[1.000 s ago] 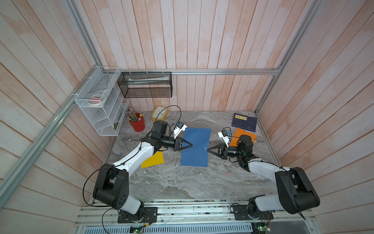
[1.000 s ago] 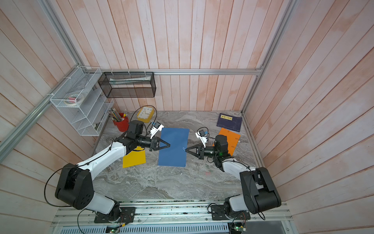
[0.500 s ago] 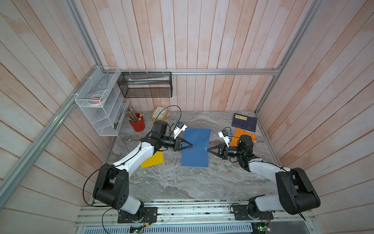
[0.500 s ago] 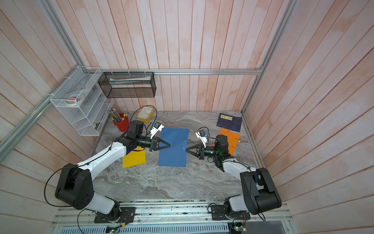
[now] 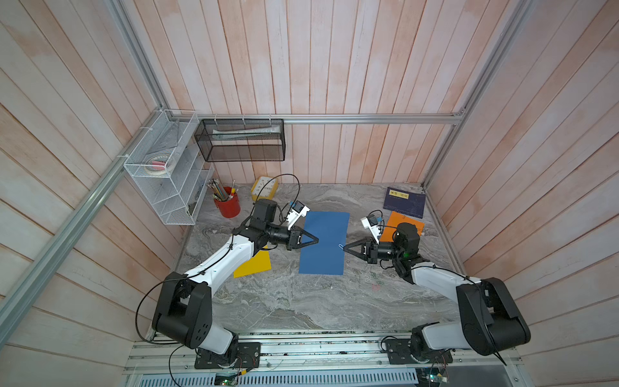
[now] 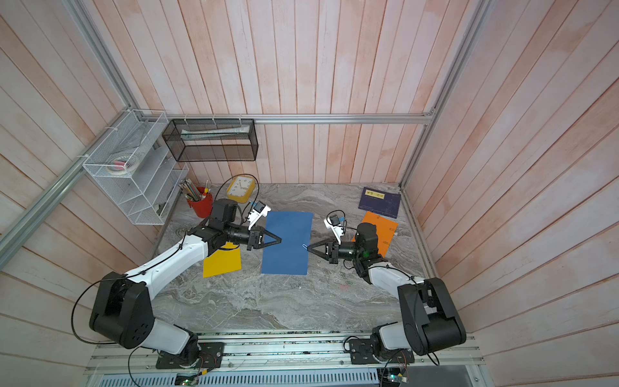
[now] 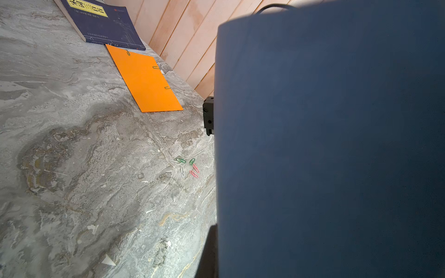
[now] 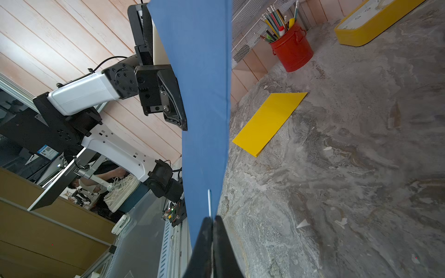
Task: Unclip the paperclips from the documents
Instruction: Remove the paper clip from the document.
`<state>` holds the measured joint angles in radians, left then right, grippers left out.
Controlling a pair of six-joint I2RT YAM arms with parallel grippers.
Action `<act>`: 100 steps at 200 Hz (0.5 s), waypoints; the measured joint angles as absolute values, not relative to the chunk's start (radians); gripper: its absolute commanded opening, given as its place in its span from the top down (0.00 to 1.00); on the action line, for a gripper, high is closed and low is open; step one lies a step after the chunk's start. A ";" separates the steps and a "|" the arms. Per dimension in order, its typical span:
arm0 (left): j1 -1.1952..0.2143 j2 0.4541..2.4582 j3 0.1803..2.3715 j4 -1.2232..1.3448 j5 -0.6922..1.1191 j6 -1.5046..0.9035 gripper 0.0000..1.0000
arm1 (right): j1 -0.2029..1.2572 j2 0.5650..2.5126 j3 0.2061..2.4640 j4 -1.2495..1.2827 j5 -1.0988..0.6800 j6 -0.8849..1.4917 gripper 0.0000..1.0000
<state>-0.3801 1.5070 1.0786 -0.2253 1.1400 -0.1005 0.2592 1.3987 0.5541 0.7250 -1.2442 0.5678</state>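
Right end effector (image 8: 213, 217) first: fingers pressed together, and we read them as pinching the outer loop of the silvery paperclip (image 8: 209, 201) on the right-hand edge of the blue doc (image 8: 202, 72). The relation that matters: the paperclip lies dead ahead of that tip, touching it, w/ its long axis in line w/ the fingers and running across the doc toward the left end effector (image 5: 316, 240). The right arm is much the nearer one, so we judge the next move is a straight pull back along that axis, toward the right edge of the counter (image 5: 301, 301). The left end effector is closed too, pinching the doc's opposite edge as a brace. The blue doc hangs clear of the counter, stretched btwn the two over mid-counter. Further out: orange doc (image 7: 144, 79) flat near the far right corner w/ three clips (image 7: 155, 67) on its edges, not yet done. The yellow doc (image 8: 269, 120) lies flat toward the left edge, no clip visible. Loose clips (image 7: 187, 166) lie btwn the blue doc and the right edge. Vs. the earlier frames: no change we can see, w/ same arm poses, same grips, paperclip seated.
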 measured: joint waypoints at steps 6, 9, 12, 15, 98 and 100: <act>-0.380 1.507 1.079 -0.225 1.140 -0.101 1.00 | 0.259 1.399 0.554 0.725 -1.244 0.568 0.93; -0.380 1.507 1.079 -0.225 1.140 -0.101 1.00 | 0.259 1.399 0.554 0.725 -1.245 0.568 0.93; -0.380 1.507 1.079 -0.225 1.140 -0.101 1.00 | 0.259 1.399 0.554 0.725 -1.244 0.568 0.93; -0.380 1.507 1.079 -0.225 1.140 -0.101 1.00 | 0.259 1.399 0.554 0.724 -1.245 0.568 0.93; -0.380 1.502 1.079 -0.232 1.140 -0.101 1.00 | 0.259 1.394 0.554 0.707 -1.244 0.556 0.93; -0.380 1.502 1.079 -0.233 1.140 -0.101 1.00 | 0.258 1.394 0.554 0.707 -1.244 0.555 0.93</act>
